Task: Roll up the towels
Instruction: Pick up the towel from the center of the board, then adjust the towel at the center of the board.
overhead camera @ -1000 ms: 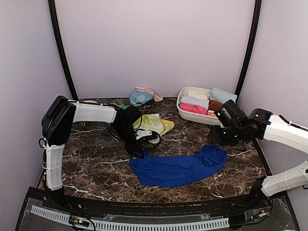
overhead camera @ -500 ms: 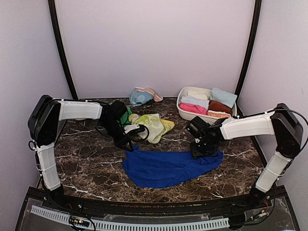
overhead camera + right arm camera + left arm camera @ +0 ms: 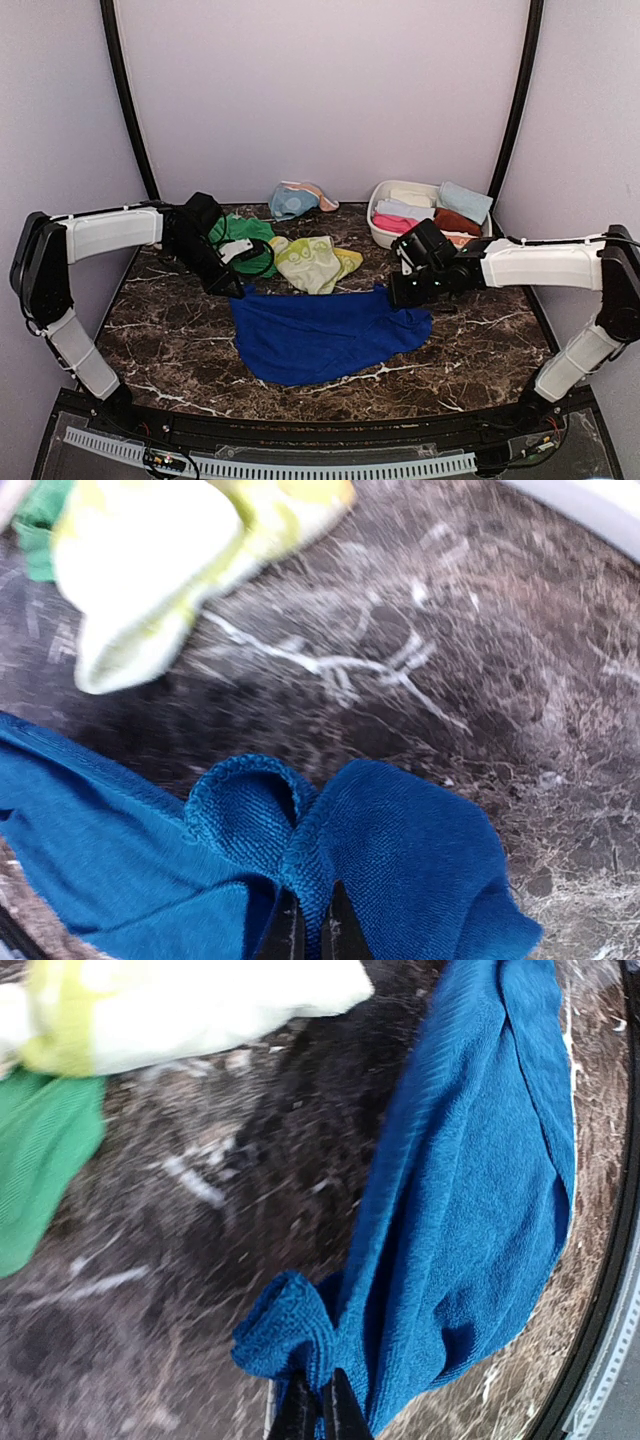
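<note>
Centrally, on the dark marble table (image 3: pixel 490 350), a royal blue towel (image 3: pixel 320 335) is spread flat. A white basin (image 3: pixel 374 228) of rolled towels (image 3: pixel 402 222) is set far right; a yellow-green towel (image 3: pixel 310 262) and a green towel (image 3: pixel 237 229) are bunched just behind. The blue towel's far corners are clamped by the left gripper (image 3: pixel 232 291) and the right gripper (image 3: pixel 399 298)

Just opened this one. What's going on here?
Both arms hold the royal blue terry towel, which lies on the dark marble table. The left gripper is shut on its far left corner and the right gripper on its far right corner, jaws pinched on the cloth. It lies loosely spread, not yet rolled. A yellow-green patterned towel and a green towel lie loose behind it. The white oval plastic basin at back right holds rolled towels.
</note>
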Robot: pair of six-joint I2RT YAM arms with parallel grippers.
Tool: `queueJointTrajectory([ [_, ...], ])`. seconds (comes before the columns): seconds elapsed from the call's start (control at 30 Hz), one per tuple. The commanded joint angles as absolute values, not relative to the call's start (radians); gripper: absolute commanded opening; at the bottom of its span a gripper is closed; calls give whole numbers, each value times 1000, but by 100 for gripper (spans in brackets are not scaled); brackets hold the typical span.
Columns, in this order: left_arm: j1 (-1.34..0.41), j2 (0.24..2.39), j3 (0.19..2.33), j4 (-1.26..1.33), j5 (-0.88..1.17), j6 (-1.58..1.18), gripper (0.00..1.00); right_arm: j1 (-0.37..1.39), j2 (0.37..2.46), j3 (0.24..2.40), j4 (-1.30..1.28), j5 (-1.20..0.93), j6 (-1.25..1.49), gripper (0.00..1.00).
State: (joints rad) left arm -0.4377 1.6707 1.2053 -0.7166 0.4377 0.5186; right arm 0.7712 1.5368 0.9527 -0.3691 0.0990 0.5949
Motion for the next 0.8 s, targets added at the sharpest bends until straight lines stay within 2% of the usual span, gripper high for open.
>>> queueJointTrajectory([
  [0.0,-410,1501,1170,-781,321,518,0,766,1423,911,-335,69,595,0],
  [0.17,-404,1381,1134,-808,283,518,0,765,1317,837,-341,93,602,0],
  [0.2,-405,1365,1129,-814,275,517,0,763,1309,830,-351,95,596,5],
  [0.27,-405,1349,1125,-832,247,517,0,762,1311,830,-373,96,582,27],
  [0.3,-404,1345,1125,-846,225,518,0,762,1317,841,-397,102,578,33],
  [0.4,-392,1328,1111,-868,170,521,0,761,1335,855,-416,117,568,39],
  [0.47,-384,1314,1096,-872,134,522,0,759,1357,870,-424,118,558,47],
  [0.67,-359,1294,1070,-868,68,525,0,759,1440,922,-413,106,513,47],
  [0.77,-357,1302,1080,-868,49,528,0,759,1503,968,-398,105,488,52],
])
